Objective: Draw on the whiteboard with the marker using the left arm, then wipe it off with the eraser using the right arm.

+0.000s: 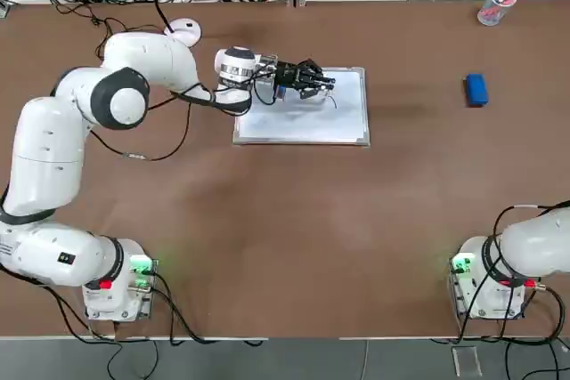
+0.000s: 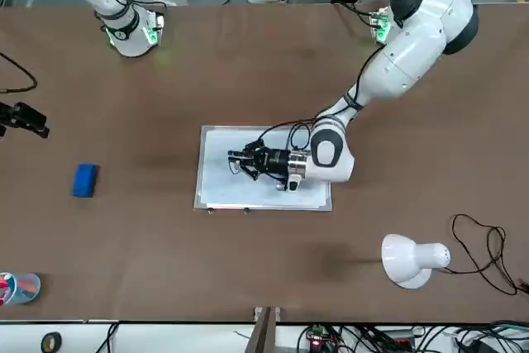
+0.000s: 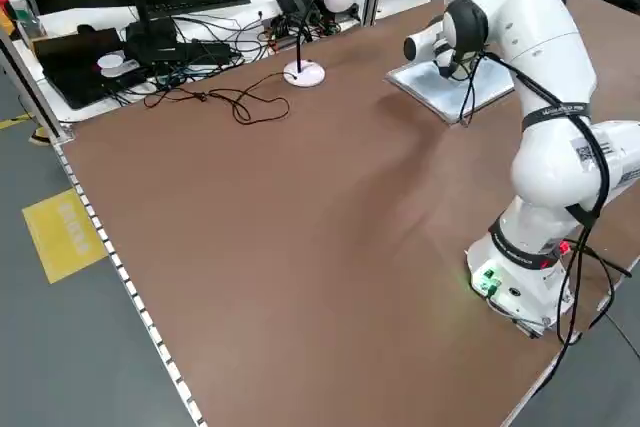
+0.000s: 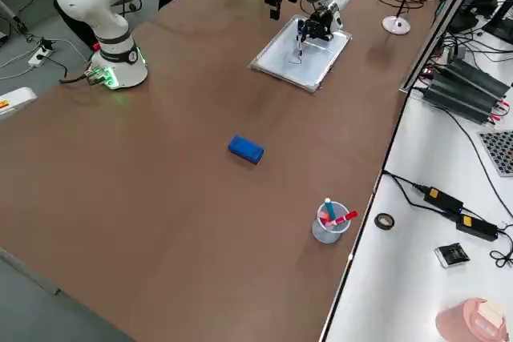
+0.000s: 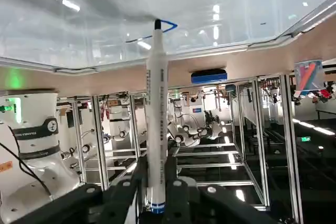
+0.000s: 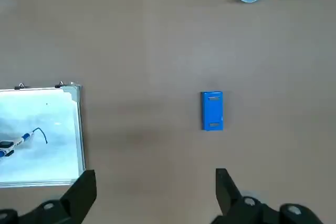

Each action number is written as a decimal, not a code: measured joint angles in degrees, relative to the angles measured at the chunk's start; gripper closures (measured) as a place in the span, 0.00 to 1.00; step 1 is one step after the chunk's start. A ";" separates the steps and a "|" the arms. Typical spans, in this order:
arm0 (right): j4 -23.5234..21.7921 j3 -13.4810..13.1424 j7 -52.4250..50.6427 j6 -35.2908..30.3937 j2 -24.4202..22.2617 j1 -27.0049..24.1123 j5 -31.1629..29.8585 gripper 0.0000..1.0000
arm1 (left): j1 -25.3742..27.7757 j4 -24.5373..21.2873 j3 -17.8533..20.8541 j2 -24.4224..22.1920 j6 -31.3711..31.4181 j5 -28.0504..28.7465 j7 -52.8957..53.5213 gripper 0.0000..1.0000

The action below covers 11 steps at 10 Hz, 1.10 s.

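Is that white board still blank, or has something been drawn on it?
Drawn on. The whiteboard carries a short dark curved line, right at the tip of the marker that the left pincer holds.

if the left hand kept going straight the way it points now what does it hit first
Nothing near: the left hand is shut on the marker and points almost level, out over the board's edge.
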 joint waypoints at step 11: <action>-0.14 0.00 0.00 0.06 0.00 0.00 0.00 0.00 | 0.65 1.57 2.72 -0.50 -1.81 3.08 -2.17 0.82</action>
